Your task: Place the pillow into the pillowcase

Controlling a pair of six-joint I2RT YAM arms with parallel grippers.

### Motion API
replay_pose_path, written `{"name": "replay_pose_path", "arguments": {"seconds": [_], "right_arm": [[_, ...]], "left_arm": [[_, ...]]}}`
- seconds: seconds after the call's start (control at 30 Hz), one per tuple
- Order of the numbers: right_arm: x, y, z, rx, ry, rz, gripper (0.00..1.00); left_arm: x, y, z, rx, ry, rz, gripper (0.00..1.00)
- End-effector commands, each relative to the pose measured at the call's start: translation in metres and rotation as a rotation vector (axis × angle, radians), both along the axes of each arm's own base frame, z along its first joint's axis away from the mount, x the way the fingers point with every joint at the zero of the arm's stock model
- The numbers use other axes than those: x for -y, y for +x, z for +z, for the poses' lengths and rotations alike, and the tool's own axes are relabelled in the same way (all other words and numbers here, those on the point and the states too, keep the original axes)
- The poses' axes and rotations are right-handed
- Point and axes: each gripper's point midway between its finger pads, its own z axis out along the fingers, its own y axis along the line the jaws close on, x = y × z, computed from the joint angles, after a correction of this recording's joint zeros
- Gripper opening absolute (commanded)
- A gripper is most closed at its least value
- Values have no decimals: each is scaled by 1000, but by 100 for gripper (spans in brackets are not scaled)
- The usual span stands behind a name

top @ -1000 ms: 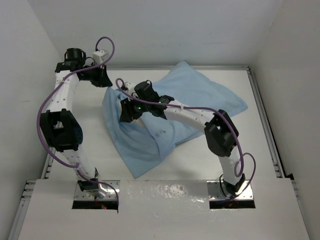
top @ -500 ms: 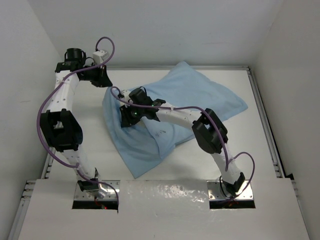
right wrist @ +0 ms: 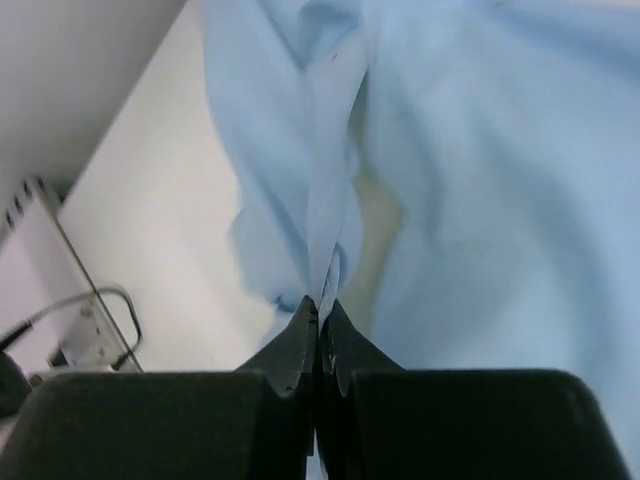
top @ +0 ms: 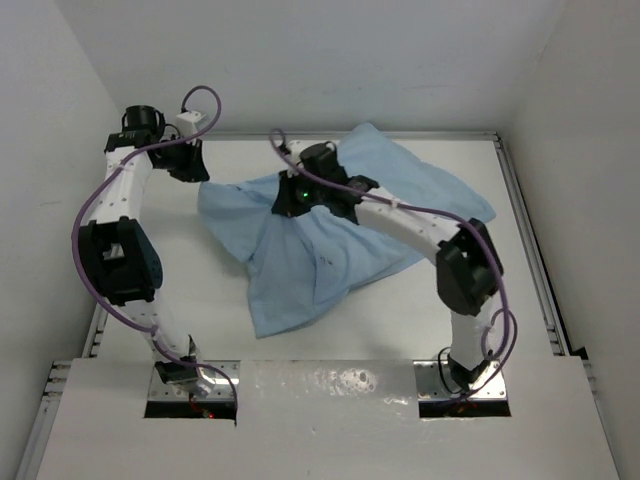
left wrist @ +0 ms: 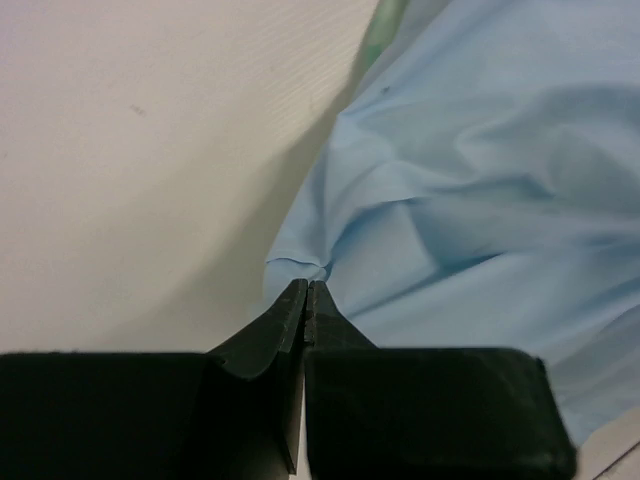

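The pillowcase lies crumpled across the table, its light blue side outward. A sliver of its sea-green side shows in the left wrist view. My left gripper is at the far left, shut on the pillowcase's corner. My right gripper is over the cloth's middle left, shut on a raised fold of the pillowcase. A cream strip shows in a gap beside that fold; it may be the pillow. Otherwise the pillow is hidden under the bulging cloth.
White walls close the table on the left, back and right. A metal rail runs along the right table edge. Another rail and a cable show at the left in the right wrist view. The arm bases sit at the near edge.
My right gripper moved away from me and to the right, carrying its fold of cloth. The pillowcase's left part is pulled out towards the left gripper, which shifted slightly left.
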Motion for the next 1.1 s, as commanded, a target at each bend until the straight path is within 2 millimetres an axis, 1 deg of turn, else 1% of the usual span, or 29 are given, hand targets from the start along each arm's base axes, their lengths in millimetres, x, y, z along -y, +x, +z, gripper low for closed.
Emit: {"name": "replay_pose_path", "arguments": {"seconds": [0.0, 0.13, 0.17, 0.2, 0.23, 0.27, 0.3, 0.33, 0.37, 0.4, 0.43, 0.47, 0.5, 0.53, 0.6, 0.63, 0.67, 0.7, 0.73, 0.77, 0.8, 0.83, 0.87, 0.9, 0.93, 0.97, 1.0, 1.03, 1.07], "right_arm": [[39, 32, 55, 71, 116, -190, 0], [61, 57, 21, -7, 65, -338, 0], [68, 69, 20, -25, 59, -375, 0], [69, 78, 1, -61, 40, -400, 0], [70, 84, -4, -97, 52, -422, 0], [62, 93, 7, -90, 79, -418, 7], [55, 100, -13, -119, 56, -409, 20], [52, 98, -25, -152, 13, -384, 36], [40, 116, 9, -98, 52, -371, 39], [45, 120, -17, -124, -40, -377, 54], [41, 135, 18, -51, -9, -381, 64], [44, 141, 26, -22, -25, -389, 73], [56, 143, 41, 17, -53, -396, 82], [70, 147, 55, 61, -75, -435, 99], [116, 151, 76, 110, -119, -523, 99], [149, 137, 91, 115, -137, -574, 99], [175, 133, 95, 108, -153, -620, 99], [224, 133, 91, 67, -180, -702, 99], [257, 113, 87, 30, -209, -744, 99], [281, 104, 81, 2, -233, -774, 70], [324, 98, 70, -45, -262, -851, 44], [349, 77, 56, -89, -288, -891, 21], [366, 69, 49, -109, -292, -929, 4], [393, 59, 28, -159, -300, -995, 4], [404, 55, 25, -166, -289, -1023, 11], [410, 51, 28, -154, -264, -1042, 37], [419, 52, 21, -149, -240, -1056, 44], [418, 55, 21, -134, -225, -1041, 48], [414, 65, 24, -81, -212, -1000, 49]], "left_arm": [[-26, 10, 9, 80, 126, 70, 0], [-50, 31, -6, 79, 175, 161, 0], [-55, 37, -17, 51, 171, 188, 0], [-63, 48, -11, 74, 186, 215, 0], [-68, 54, -11, 70, 181, 248, 0], [-71, 63, -25, 46, 182, 262, 0], [-78, 76, -14, 83, 197, 286, 0], [-81, 86, -26, 62, 185, 312, 0], [-86, 100, -9, 108, 196, 337, 0], [-88, 110, -22, 84, 192, 362, 10], [-98, 123, -4, 130, 214, 400, 21], [-101, 130, 2, 140, 219, 414, 34], [-104, 134, 4, 143, 227, 420, 45], [-107, 138, 14, 148, 238, 425, 54], [-111, 132, 22, 152, 251, 411, 60], [-104, 118, 32, 151, 238, 376, 61], [-101, 105, 34, 144, 246, 346, 61], [-96, 91, 41, 163, 284, 281, 70], [-87, 67, 77, 236, 307, 239, 78], [-72, 41, 49, 168, 308, 155, 77], [-51, 16, 80, 270, 382, 41, 73], [-36, -9, 51, 208, 412, -43, 68], [1, -35, 39, 162, 429, -187, 63], [16, -55, 34, 143, 455, -295, 58], [34, -75, 16, 62, 448, -383, 58], [58, -103, 0, -30, 441, -487, 59], [60, -118, -24, -99, 479, -493, 64], [66, -126, -34, -116, 507, -500, 66], [85, -138, -44, -116, 539, -536, 67]]}}
